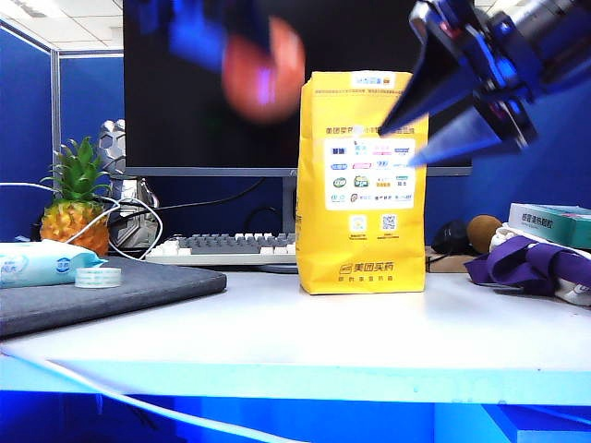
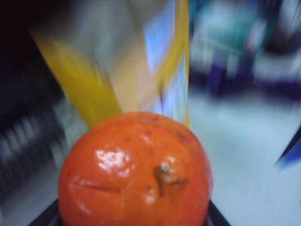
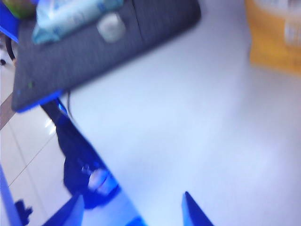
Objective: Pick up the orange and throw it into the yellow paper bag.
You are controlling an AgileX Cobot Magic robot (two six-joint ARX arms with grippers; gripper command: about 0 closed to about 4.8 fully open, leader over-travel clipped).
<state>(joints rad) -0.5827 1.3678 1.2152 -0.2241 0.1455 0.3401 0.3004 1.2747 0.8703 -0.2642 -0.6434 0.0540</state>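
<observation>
A glossy reddish-orange round orange [image 2: 135, 170], smooth-skinned with a small brown stem scar, looks firm, fairly light and likely slippery, best held across its widest part. The left gripper [image 1: 242, 57] is clamped on it, dark fingers showing at both lower sides in the left wrist view. The arm holds the fruit high, just beside the top of the tall bright yellow paper bag [image 1: 362, 185], which stands upright on the white table [image 1: 369, 332]. The right gripper [image 1: 427, 129], jaws apart and empty, hangs angled downward by the bag's other upper corner.
</observation>
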